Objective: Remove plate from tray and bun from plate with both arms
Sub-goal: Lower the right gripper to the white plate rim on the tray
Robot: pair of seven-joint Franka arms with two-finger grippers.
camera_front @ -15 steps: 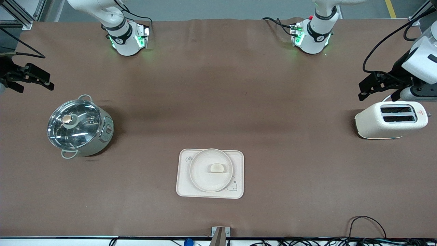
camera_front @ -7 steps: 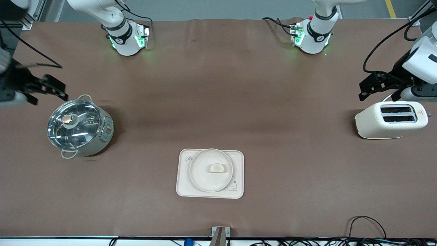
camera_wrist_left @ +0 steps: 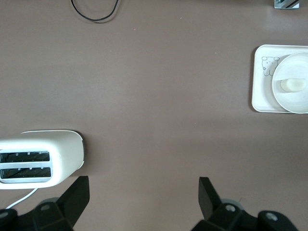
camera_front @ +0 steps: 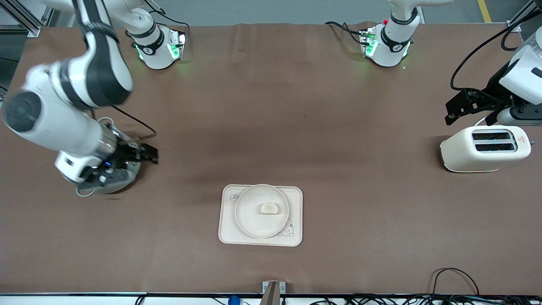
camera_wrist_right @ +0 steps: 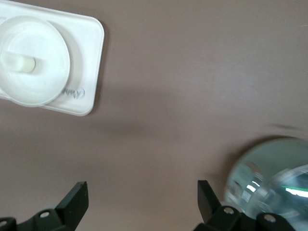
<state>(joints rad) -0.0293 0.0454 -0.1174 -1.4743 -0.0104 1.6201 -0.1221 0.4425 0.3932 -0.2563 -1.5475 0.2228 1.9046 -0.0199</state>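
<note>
Since nothing has been lifted yet, the whole stack sits as one pile: the bun [camera_front: 270, 208] lies in the middle of the plate [camera_front: 254, 222], and the plate rests on the tray [camera_front: 294, 199], shoved toward the edge of it farthest from the front camera so the rabbit drawing peeks out. The tray sits near the middle of the counter's [camera_front: 271, 106] front-camera edge, which looks like a fair reach for either arm.

The right hand [camera_front: 148, 154] hangs over the steel pot [camera_front: 127, 176] near the right arm's end of the counter, fingers spread wide and holding nothing, pointing toward the tray. The left hand [camera_front: 459, 111] waits above the white toaster [camera_front: 485, 148] at the left arm's end, also wide open and empty.

Honestly nothing blocks the way. Pot and toaster both stand well apart from the tray, with bare brown counter between. The only fiddly bit is probably the plate's low rim and the bun being so small.
</note>
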